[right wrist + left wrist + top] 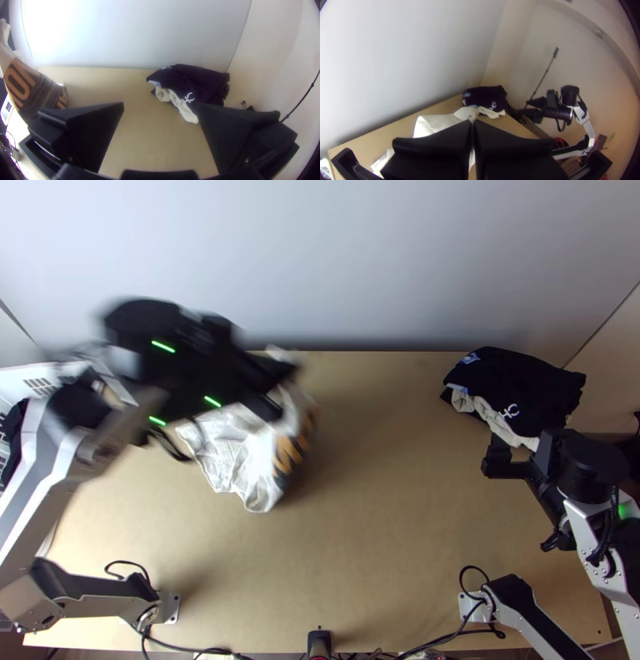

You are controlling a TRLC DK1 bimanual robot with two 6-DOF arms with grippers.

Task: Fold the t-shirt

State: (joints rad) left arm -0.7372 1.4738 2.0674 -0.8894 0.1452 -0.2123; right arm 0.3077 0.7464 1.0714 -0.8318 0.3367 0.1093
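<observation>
Left tool (285,391) clamped on t-shirt (234,456)

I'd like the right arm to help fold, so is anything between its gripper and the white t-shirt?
Nothing visible: bare table lies between the right gripper and the white t-shirt. The dark clothes lie off that path.

T-shirt's (232,460) orange letters (17,81), white print (188,97) on dark cloth (532,384)
</observation>
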